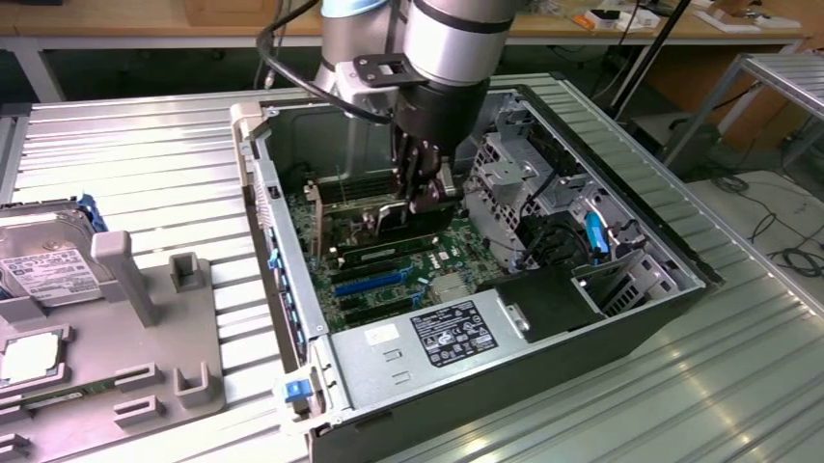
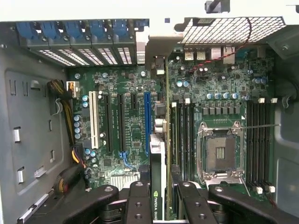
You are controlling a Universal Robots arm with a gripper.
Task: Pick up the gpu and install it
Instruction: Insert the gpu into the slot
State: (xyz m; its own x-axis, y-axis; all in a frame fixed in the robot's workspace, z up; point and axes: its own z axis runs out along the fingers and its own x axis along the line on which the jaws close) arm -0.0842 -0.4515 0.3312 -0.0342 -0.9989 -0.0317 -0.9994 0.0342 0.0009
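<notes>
While poised over motherboard [image 2: 121,84], gripper [image 2: 162,192] part-closed, clamped on gpu [image 2: 158,149], card edge-on inside case [image 1: 644,323].

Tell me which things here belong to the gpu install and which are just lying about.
Job in hand: gpu, held edge-on in the fingers; motherboard with blue slot; open computer case.
Lying about: hard drive and grey holder tray, outside the case on the exterior view's left.
</notes>
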